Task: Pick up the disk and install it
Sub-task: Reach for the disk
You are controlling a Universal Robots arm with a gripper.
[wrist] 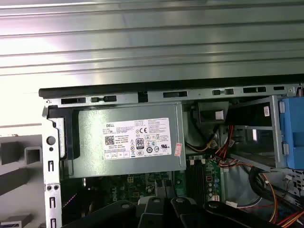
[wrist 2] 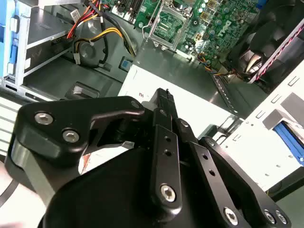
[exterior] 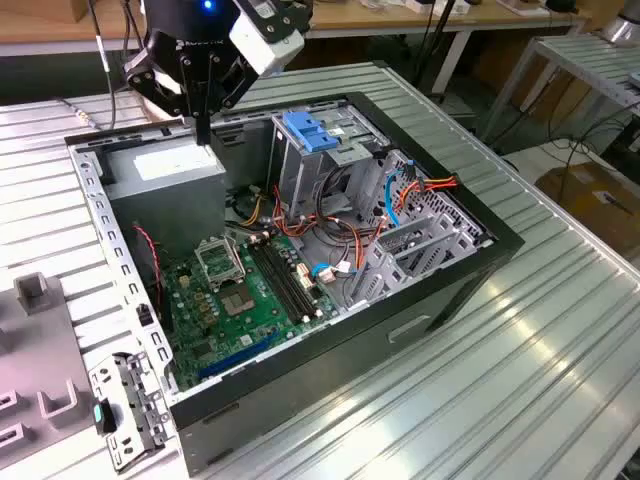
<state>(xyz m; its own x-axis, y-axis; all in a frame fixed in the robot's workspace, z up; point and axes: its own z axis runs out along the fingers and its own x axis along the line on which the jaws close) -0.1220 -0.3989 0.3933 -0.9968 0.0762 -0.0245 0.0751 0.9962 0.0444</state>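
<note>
Robotics lab, fitted out for computer assembly: a robot arm (exterior: pixel 195 40) reaches in from the far side, its black tool (exterior: pixel 204 135) hanging over the far corner of an open computer case (exterior: pixel 330 370) that lies on a ribbed aluminium table (exterior: pixel 520 380). The case shows a bare green motherboard (exterior: pixel 220 310), a grey power supply (exterior: pixel 165 165) and loose coloured wires (exterior: pixel 330 235). Far behind, cables (exterior: pixel 435 45) trail from a wooden bench (exterior: pixel 380 22). At the exterior view's right stand a second metal table (exterior: pixel 590 60) and a cardboard box (exterior: pixel 600 195) on the floor (exterior: pixel 535 155).
</note>
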